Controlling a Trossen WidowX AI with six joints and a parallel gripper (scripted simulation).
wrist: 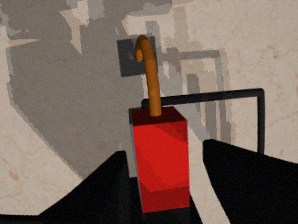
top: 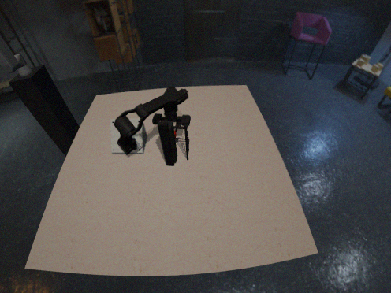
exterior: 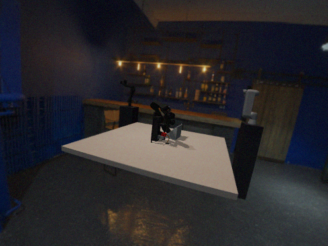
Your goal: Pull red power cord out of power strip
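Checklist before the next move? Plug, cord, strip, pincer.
1. Pincer open: ok, a gap shows between the plug and one finger.
2. Pincer clear of the plug: not ok, the plug sits between the fingers, the other finger close against it.
3. Plug out of the strip: cannot tell, its near end is hidden.
4. Cord free of the fingers: ok, it runs away from them.
5. Pincer off the strip: cannot tell.
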